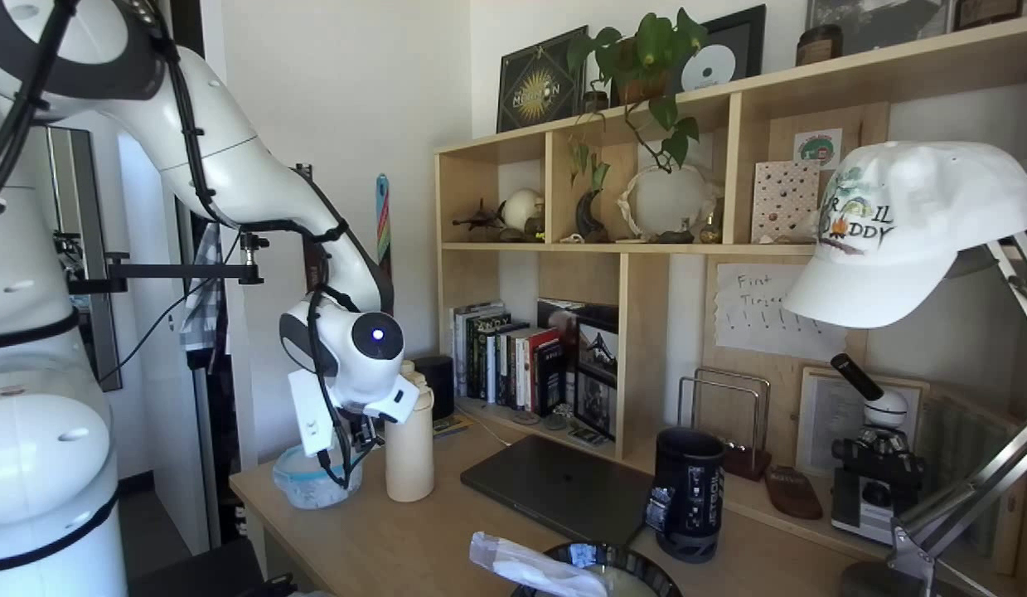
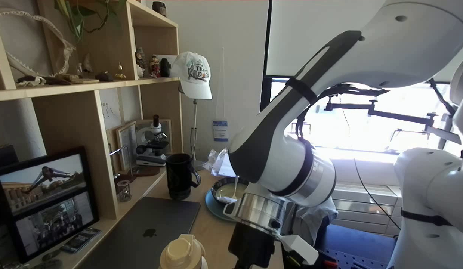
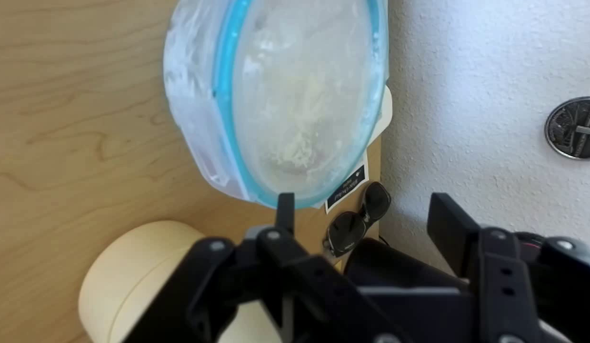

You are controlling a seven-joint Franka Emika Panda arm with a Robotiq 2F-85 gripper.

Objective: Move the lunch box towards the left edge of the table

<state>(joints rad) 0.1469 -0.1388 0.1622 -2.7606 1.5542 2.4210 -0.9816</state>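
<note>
The lunch box [image 1: 304, 487], a squat clear tub with a light blue rim, stands on the light wood table [image 1: 372, 551] near its end by the wall. In the wrist view the lunch box [image 3: 304, 95] fills the top middle, with white contents under its lid. My gripper [image 3: 362, 205] is open and empty; one fingertip overlaps the lunch box's near rim in that view, and contact cannot be told. In an exterior view the gripper [image 1: 362, 435] hangs just above and beside the lunch box, partly hidden by cables. The lunch box is out of view in an exterior view where the gripper's black body [image 2: 252, 243] shows.
A cream bottle [image 1: 409, 464] stands close beside the gripper and lunch box; it also shows in the wrist view [image 3: 128, 276]. Sunglasses [image 3: 356, 219] and a black cylinder [image 3: 390, 264] lie near the wall. A laptop [image 1: 563, 489], black mug [image 1: 689, 497] and bowl [image 2: 227, 186] are further along.
</note>
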